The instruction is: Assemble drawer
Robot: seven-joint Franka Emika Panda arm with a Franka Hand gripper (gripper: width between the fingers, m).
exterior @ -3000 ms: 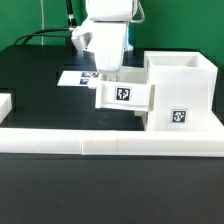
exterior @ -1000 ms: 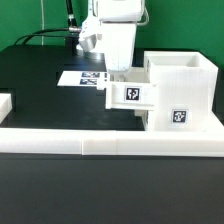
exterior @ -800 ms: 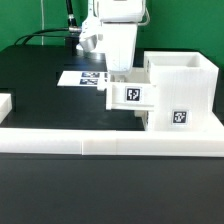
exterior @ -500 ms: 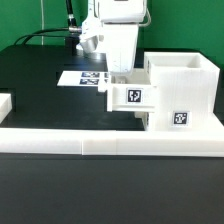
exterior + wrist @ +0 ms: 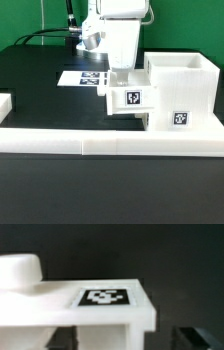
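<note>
Moved: since three seconds ago I see the small tray [image 5: 131, 98] carried toward the exterior view's right, now touching or nearly touching the tall case [image 5: 180, 88]; over the last second it has barely shifted.
Tray position: raised off the black table [image 5: 40, 85], its tagged face toward the camera, at the case's open front on the exterior view's left side.
Gripper: the gripper [image 5: 122, 72] comes down onto the tray's back wall; I judge it opening to release that wall, though its fingertips are hidden in the exterior view and only dark finger shapes show in the wrist view.
Wrist view: tray's tag [image 5: 104, 297] sits centred on the white face, blurred.
Handling: I expect light, stiff, smooth plastic, a little slippery; a thin wall is the natural hold, pinched mid-span so it stays level.
Background: marker board [image 5: 80, 77] lies flat behind; a white rail [image 5: 110, 135] edges the front.
</note>
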